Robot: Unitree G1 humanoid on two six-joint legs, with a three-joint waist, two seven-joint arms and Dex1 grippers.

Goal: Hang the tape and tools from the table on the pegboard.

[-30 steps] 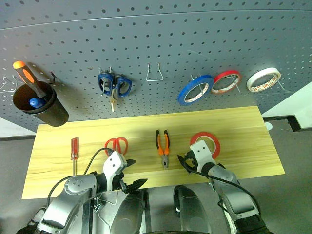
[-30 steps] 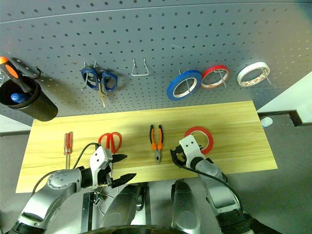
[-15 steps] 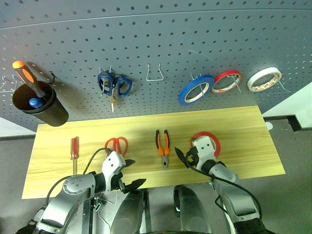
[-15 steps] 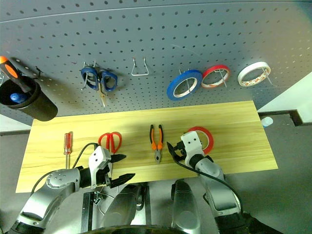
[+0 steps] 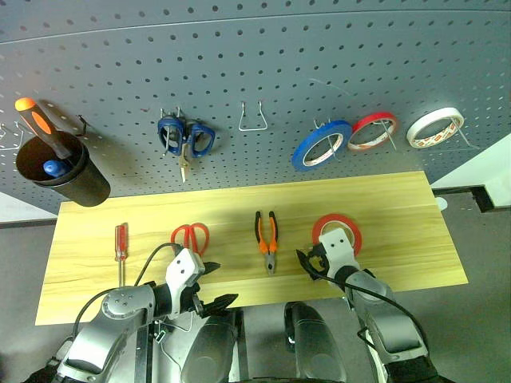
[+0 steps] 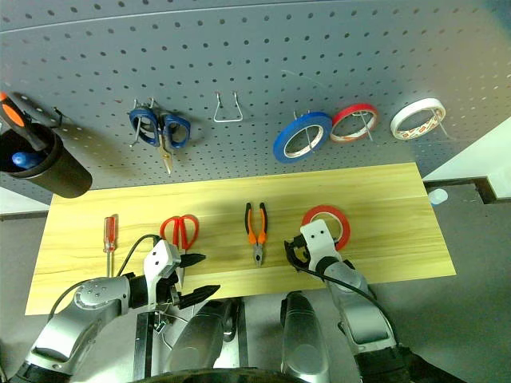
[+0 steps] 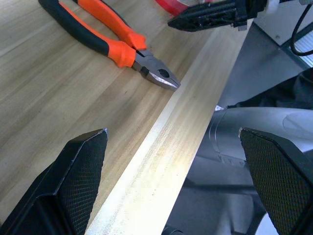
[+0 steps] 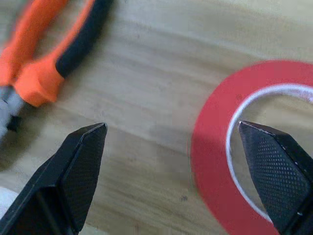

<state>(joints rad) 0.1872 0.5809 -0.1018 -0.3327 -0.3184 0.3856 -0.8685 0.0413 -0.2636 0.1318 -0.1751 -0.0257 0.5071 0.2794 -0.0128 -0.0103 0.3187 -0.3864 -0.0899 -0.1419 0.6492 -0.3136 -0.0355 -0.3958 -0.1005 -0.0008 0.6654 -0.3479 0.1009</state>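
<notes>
We note four task items lying flat on the worktop (image 5: pixel 399 199), a light yellow plank surface below the pegboard (image 5: pixel 255 72). From the robot's left to right: the small red-handled screwdriver (image 5: pixel 120 243), the red-handled scissors (image 5: pixel 190 237), the orange-and-black pliers (image 5: pixel 267 236) with their nose toward the near edge, and the wide red tape roll (image 5: pixel 336 229).

Right gripper (image 8: pixel 176 147): fingers spread wide, nothing between them. In its wrist view we see one finger above the red roll's hollow centre and the other over bare wood between the roll and the pliers (whether either finger touches the roll we cannot tell). In the head views this gripper sits at the near side of the roll.

Left gripper (image 5: pixel 214 284): fingers also apart and empty, held over the near edge of the worktop, near the scissors and short of the pliers.

On the pegboard we see blue-handled scissors (image 5: pixel 184 140), a bare wire hook (image 5: pixel 252 120), a blue tape roll (image 5: pixel 321 146), a thinner red roll (image 5: pixel 372 132) and a white roll (image 5: pixel 433 128). A dark cup (image 5: pixel 64 175) at the left holds a larger orange-and-black screwdriver (image 5: pixel 44 124).
</notes>
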